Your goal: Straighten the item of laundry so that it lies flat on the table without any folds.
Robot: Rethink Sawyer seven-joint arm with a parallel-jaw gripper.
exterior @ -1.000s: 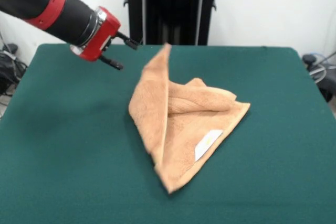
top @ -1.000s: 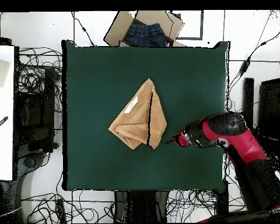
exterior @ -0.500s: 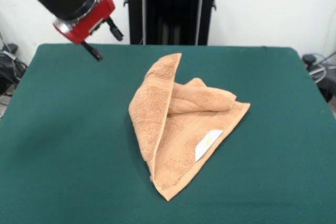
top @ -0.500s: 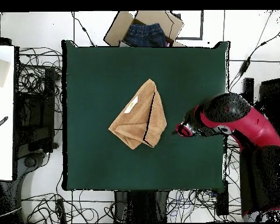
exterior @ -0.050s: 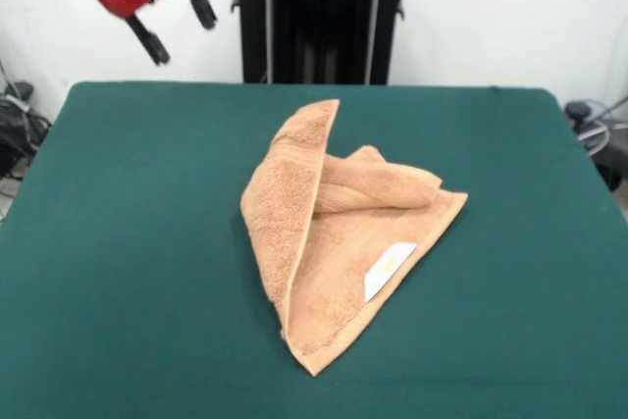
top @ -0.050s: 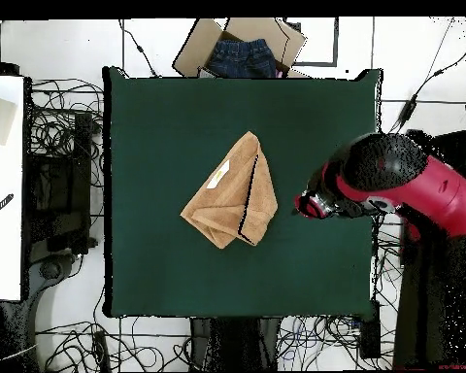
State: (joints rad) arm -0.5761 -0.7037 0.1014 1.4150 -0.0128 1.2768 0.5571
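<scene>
1. Table (exterior @ -0.050s: 118,272) (top @ -0.050s: 159,126): dark green top, fills most of front view; in overhead a big green rectangle w/ cables on floor all round.
2. Arm (top @ -0.050s: 412,185): red and black, over table's 3 o'clock edge in overhead, wrist pointing toward 9 o'clock.
3. Box (top @ -0.050s: 239,44): cardboard, open, blue cloth inside; on floor just past table's 12 o'clock edge in overhead.
4. Towel (exterior @ -0.050s: 339,242) (top @ -0.050s: 232,199): tan terry, near table centre, slightly toward 3 o'clock in front view. Not flat: folded into rough triangle, point at 6 o'clock in front view. One flap folded over along the 9 o'clock side, its tip up at 12 o'clock; rumpled fold bunched at upper middle, toward 2 o'clock corner. In overhead, narrow end toward 12 o'clock, wide end toward 7 o'clock.
5. Gripper (exterior @ -0.050s: 177,19) (top @ -0.050s: 303,206): red body, two black fingers (exterior @ -0.050s: 147,41) spread apart w/ nothing between them. Raised above table at 11 o'clock corner in front view, well apart from towel. In overhead, at 3 o'clock of towel, near but not touching.
6. Label (exterior @ -0.050s: 389,268) (top @ -0.050s: 217,175): small, white, on towel's lower layer near its 4 o'clock edge in front view.
</scene>
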